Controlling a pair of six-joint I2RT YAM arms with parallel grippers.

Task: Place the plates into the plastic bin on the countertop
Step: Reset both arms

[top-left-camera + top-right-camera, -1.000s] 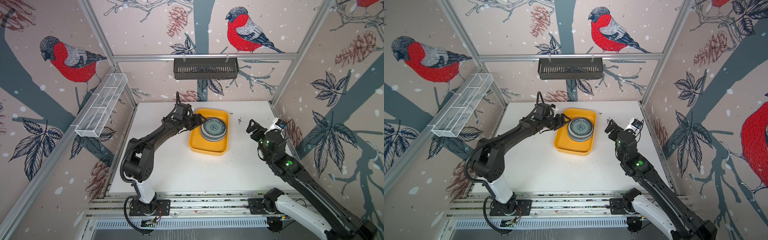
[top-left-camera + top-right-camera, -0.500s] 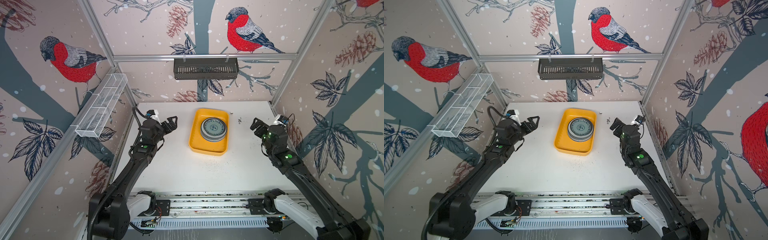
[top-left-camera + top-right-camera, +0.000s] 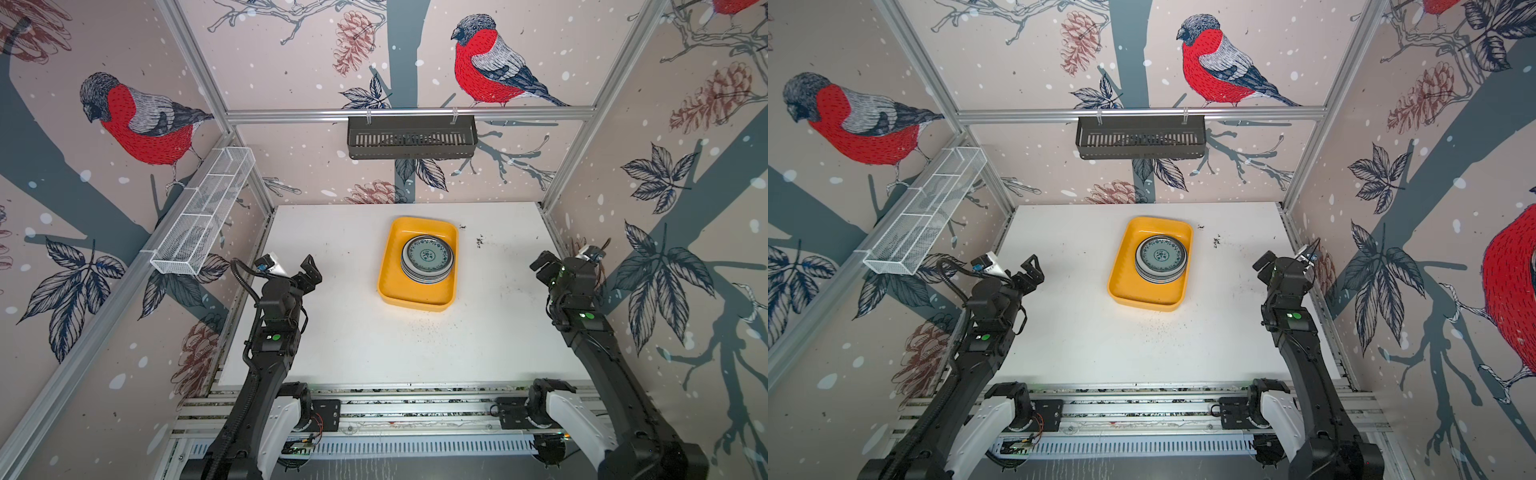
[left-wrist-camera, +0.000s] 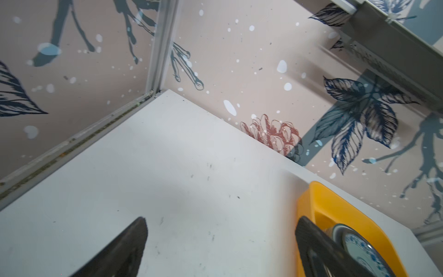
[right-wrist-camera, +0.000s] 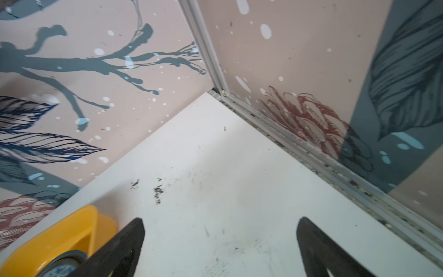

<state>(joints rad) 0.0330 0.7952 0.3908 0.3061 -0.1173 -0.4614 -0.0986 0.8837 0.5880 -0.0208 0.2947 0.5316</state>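
The yellow-orange plastic bin (image 3: 386, 266) (image 3: 1119, 266) stands on the white countertop (image 3: 345, 332), back of centre. A stack of plates (image 3: 427, 257) (image 3: 1160, 258) lies inside it, a teal patterned one on top. My left gripper (image 3: 309, 272) (image 3: 1032, 272) hangs open and empty over the table's left side, well clear of the bin. My right gripper (image 3: 542, 266) (image 3: 1264, 264) is open and empty near the right wall. The left wrist view shows the gripper (image 4: 221, 230), the bin (image 4: 318, 201) and the top plate (image 4: 359, 249). The right wrist view shows its gripper (image 5: 220, 227) and a bin corner (image 5: 60, 235).
A black slotted rack (image 3: 411, 137) hangs on the back wall. A white wire-mesh basket (image 3: 203, 212) runs along the left wall. Dark specks (image 3: 480, 241) mark the table right of the bin. Aluminium rails (image 3: 395, 403) edge the front.
My left arm has drawn back from the stack in the bin to the table's left side, its jaws now wide open. The right arm has shifted slightly toward the right wall.
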